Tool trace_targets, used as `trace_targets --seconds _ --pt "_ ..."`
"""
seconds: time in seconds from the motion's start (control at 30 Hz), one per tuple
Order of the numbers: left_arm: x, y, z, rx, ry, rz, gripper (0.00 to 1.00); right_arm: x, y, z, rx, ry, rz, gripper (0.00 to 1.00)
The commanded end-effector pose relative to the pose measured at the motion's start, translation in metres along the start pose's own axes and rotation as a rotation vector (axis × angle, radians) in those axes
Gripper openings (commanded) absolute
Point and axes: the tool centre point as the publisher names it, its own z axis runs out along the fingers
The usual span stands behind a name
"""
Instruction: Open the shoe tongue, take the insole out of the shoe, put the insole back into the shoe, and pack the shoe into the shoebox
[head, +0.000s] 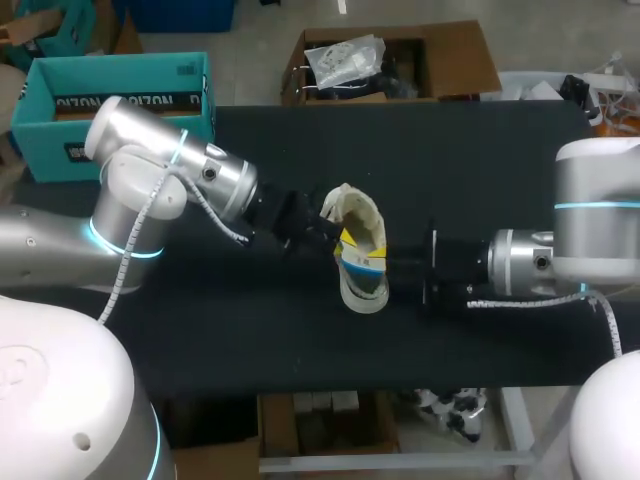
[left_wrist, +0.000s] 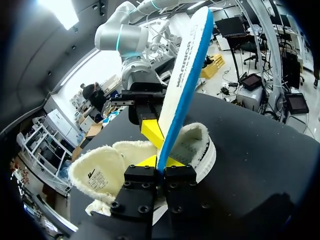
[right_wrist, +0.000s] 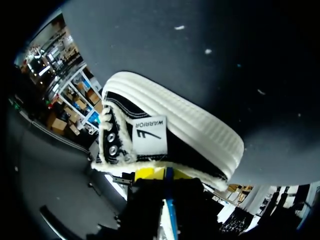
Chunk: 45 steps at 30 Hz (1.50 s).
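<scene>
While pinching the insole (left_wrist: 186, 65) edge-on, has the left gripper (left_wrist: 161, 163) closed right down on one end, blade upright ahead of it. Looks light, thin, bendy: hold low, near that end, to stop flopping. Find the shoe (left_wrist: 197, 145) just beyond and below those tips, soft-walled, stiff-soled. Puts the right gripper (right_wrist: 167, 174) at its fleecy collar, closed on it.

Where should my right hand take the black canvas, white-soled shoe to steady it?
Probably the fleece-lined collar rim, straddled from the right arm's side: the shoe gapes there, while the left hand clamps the blue-edged white insole standing in its middle.
</scene>
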Motion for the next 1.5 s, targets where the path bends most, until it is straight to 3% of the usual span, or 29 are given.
trace_targets --seconds 0.03,0.7,0.9,1.13,1.17,1.2,1.3,1.4,1.43,1.47,1.5 --pt "0.002 -0.001 0.005 0.008 -0.003 -0.003 0.0 0.0 0.005 0.004 0.021 0.006 0.011 0.0" --pt "0.001 0.0 0.004 0.001 -0.016 0.018 0.0 0.0 0.005 0.004 0.021 0.006 0.011 0.0" --pt "-0.002 -0.002 -0.001 -0.009 -0.036 0.083 0.0 0.004 0.001 0.005 -0.047 0.01 -0.025 0.0" --pt "-0.001 0.001 0.0 0.008 -0.028 0.083 0.0 0.007 0.008 0.01 -0.075 0.005 -0.019 0.0" --pt "0.0 0.0 0.0 0.013 -0.022 0.084 0.18 0.006 0.008 0.01 -0.082 0.005 -0.019 0.0" --pt "0.002 -0.002 0.0 0.012 -0.02 0.087 0.45 0.006 0.01 0.01 -0.084 0.006 -0.017 0.0" --pt "0.004 -0.008 -0.003 0.018 -0.016 0.098 0.77 0.006 0.013 0.009 -0.093 0.014 -0.01 0.0" --pt "0.005 -0.014 -0.008 0.028 -0.024 0.112 0.73 0.006 0.017 0.01 -0.096 0.02 -0.003 0.0" --pt "0.005 -0.016 -0.009 0.026 -0.027 0.115 0.56 0.005 0.018 0.01 -0.096 0.021 -0.002 0.0" --pt "0.005 -0.017 -0.011 0.031 -0.031 0.115 0.51 0.005 0.019 0.01 -0.099 0.023 0.002 0.0" --pt "0.005 -0.019 -0.012 0.039 -0.027 0.122 0.51 0.005 0.02 0.01 -0.101 0.025 0.004 0.0"
